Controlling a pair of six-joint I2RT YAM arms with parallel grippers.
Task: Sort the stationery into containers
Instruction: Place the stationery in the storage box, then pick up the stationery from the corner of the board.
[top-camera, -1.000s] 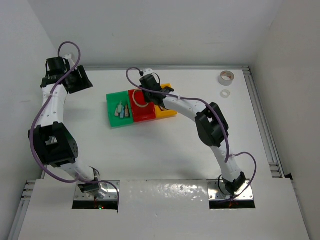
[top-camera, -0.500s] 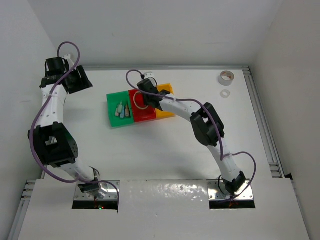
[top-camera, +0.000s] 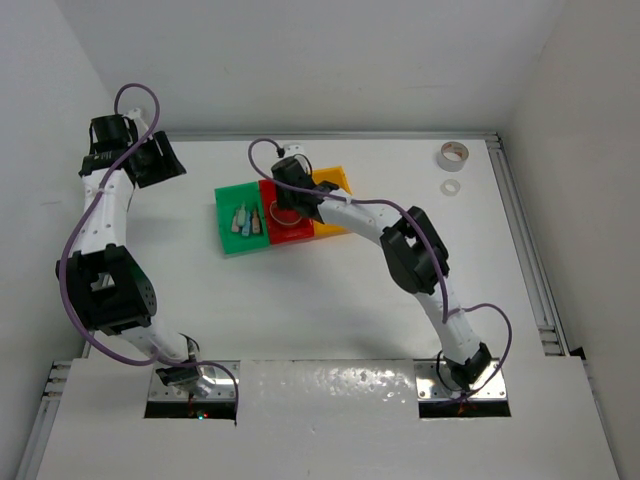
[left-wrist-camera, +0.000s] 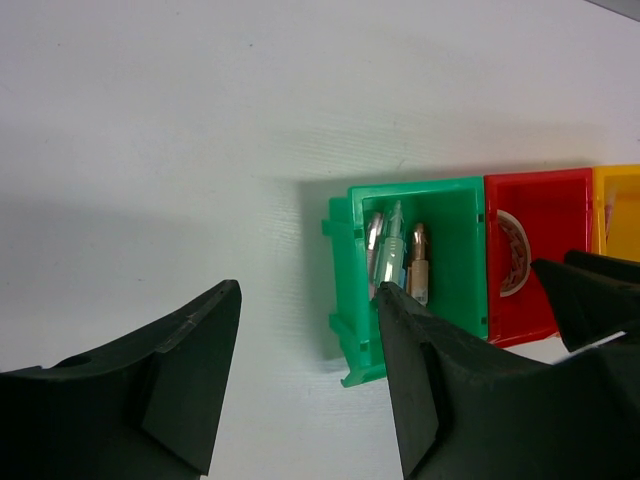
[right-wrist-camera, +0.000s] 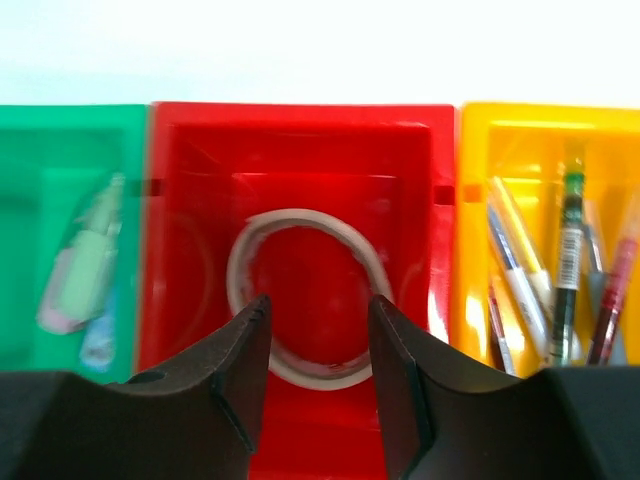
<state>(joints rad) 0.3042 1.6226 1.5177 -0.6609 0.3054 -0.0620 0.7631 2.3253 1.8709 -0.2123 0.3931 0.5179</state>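
Observation:
The three joined containers sit mid-table: green bin (top-camera: 238, 222), red bin (top-camera: 284, 232), yellow bin (top-camera: 331, 182). My right gripper (right-wrist-camera: 318, 310) hangs open just above the red bin (right-wrist-camera: 300, 140). A white tape roll (right-wrist-camera: 300, 217) lies flat on that bin's floor, below the fingers and free of them. Pastel pieces (right-wrist-camera: 85, 275) lie in the green bin (right-wrist-camera: 60, 150), and several pens (right-wrist-camera: 565, 260) in the yellow bin (right-wrist-camera: 540, 120). My left gripper (left-wrist-camera: 305, 290) is open and empty, far left of the bins, looking at the green bin (left-wrist-camera: 455, 210).
A grey tape roll (top-camera: 452, 154) and a small white tape roll (top-camera: 452, 186) lie at the table's back right, near the raised right rail (top-camera: 525, 240). The left arm's wrist (top-camera: 150, 160) is near the back-left wall.
My right gripper has opened and let go of the white tape roll, which now lies in the red bin. The right wrist shifted slightly left. The left arm has not moved.

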